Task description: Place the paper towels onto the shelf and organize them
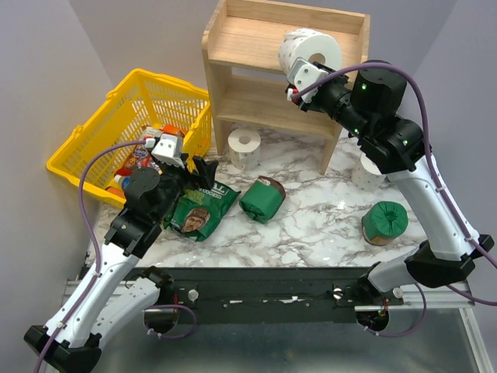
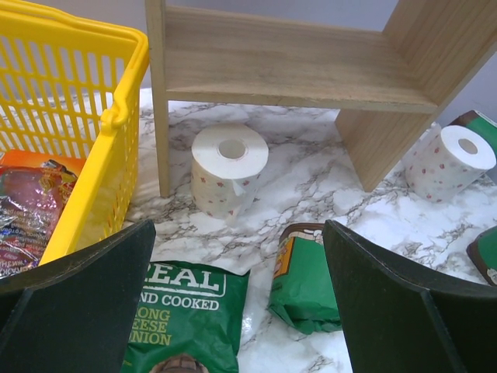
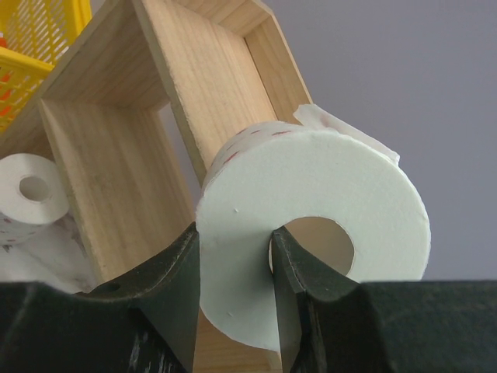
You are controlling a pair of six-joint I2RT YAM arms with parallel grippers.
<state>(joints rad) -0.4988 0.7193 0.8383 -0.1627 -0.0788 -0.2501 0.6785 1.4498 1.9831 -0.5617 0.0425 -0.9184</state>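
My right gripper [image 1: 299,79] [image 3: 233,245] is shut on a white paper towel roll [image 1: 311,48] [image 3: 311,186], with one finger inside the hollow core and the other on the outer wall. The roll hangs over the right half of the wooden shelf's [image 1: 241,43] [image 3: 109,155] top tier. A second roll [image 1: 244,145] [image 2: 229,167] stands on the marble by the shelf's left post. The third roll [image 1: 366,169] [image 2: 450,162] stands right of the shelf, partly behind my right arm. My left gripper [image 1: 198,172] [image 2: 238,225] hovers open and holds nothing, near the second roll.
A yellow basket [image 1: 93,148] [image 2: 116,109] holding snack packs stands left of the shelf. A green crisp bag [image 1: 200,208] [image 2: 186,318] lies under my left gripper. One dark green package [image 1: 262,198] [image 2: 307,284] lies mid-table, another [image 1: 384,220] at the right.
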